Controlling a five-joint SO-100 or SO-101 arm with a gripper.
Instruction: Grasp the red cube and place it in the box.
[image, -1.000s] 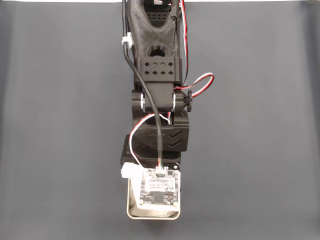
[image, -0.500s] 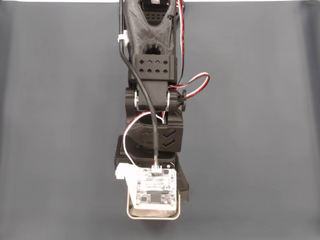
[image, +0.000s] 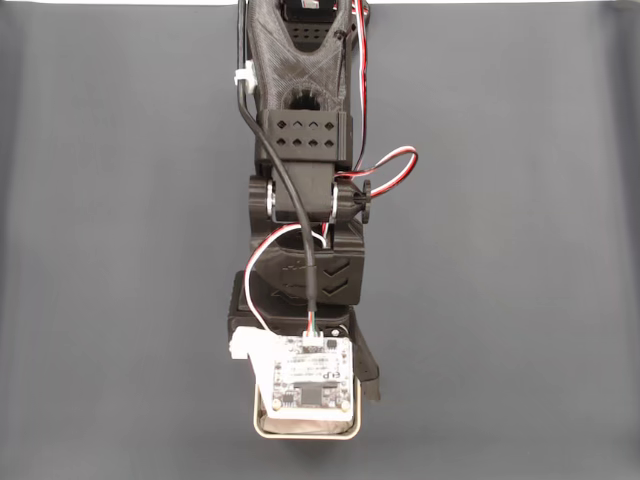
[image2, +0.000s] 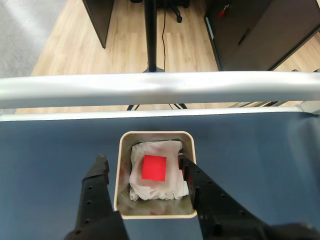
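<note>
In the wrist view the red cube lies on crumpled white paper inside the box, a small white-rimmed square tray. My gripper is open above it, one black finger to the left of the tray and the other at its right wall, touching nothing red. From the fixed view my arm reaches down the middle of the mat, and its wrist board covers most of the box; the cube is hidden there.
A dark grey mat covers the table on both sides of the arm. In the wrist view a silver rail marks the table edge just beyond the box, with wooden floor and furniture legs behind it.
The arm shifted a little to the left in the fixed view during the first half second, then stayed still.
</note>
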